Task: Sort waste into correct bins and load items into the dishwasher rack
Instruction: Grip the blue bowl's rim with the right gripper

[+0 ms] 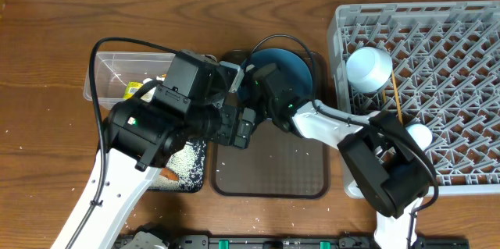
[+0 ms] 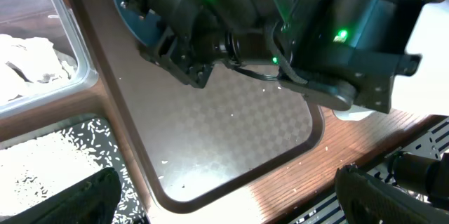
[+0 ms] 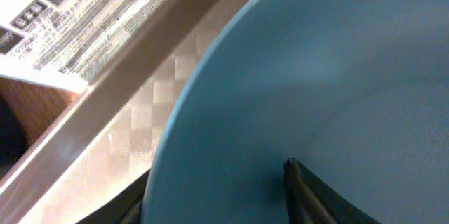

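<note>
Closely, the right claw (image 1: 250,80) straddles the dark blue plate (image 1: 301,65) at its rim; grip unclear.

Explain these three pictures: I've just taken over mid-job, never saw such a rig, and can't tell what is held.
Two robot arms work at a table. The wide picture looks down from above; the other two come from a camera on each wrist. The left tool hangs open and empty over the brown serving tray. The right tool is at the rim of the dark blue plate, which fills its wrist view; whether it grips yet, I cannot tell. Beside the tray sit a clear tub and a black tray of rice; the grey rack holds a white bowl.
</note>
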Available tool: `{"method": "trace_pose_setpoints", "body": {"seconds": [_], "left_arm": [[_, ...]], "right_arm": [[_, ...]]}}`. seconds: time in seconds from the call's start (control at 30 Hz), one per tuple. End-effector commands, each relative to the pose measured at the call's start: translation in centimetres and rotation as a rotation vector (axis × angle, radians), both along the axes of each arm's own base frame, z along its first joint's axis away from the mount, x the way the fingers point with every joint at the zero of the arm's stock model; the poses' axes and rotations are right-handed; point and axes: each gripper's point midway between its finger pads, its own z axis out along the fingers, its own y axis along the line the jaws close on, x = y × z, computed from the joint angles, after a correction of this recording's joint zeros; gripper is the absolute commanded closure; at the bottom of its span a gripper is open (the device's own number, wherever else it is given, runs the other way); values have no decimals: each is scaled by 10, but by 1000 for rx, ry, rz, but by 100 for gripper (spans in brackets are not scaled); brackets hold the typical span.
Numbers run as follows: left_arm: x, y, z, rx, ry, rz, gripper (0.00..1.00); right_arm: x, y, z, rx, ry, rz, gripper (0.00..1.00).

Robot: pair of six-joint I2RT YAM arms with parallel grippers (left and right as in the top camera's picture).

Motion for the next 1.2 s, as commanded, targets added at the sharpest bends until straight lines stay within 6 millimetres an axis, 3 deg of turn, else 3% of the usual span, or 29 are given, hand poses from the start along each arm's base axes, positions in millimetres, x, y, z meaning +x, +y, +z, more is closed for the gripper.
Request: {"method": "trace_pose_setpoints", "body": {"seconds": [0.0,0.2,0.3,0.4,0.5,0.7,0.9,1.17], "left_arm": [[1,1,-3,14,2,6,0],[1,1,-3,14,2,6,0],[1,1,-3,14,2,6,0],[1,1,-3,14,2,6,0],[1,1,-3,14,2,6,0],[1,1,-3,14,2,6,0],[1,1,-3,14,2,6,0],[1,1,-3,14,2,6,0]], "right_arm": [[-5,-23,-6,-48,53,-31,50],[-12,-38,42,-47,37,-42,53],[-18,-43,53,-71,23,-14,54],[-19,-46,52,-87,25,-20,52],[-18,-46,52,-85,22,-20,42],[-13,-39,46,-73,6,-16,41],[-12,-17,27,-67,-23,17,44],[-4,-21,4,-147,-62,-25,54]]}}
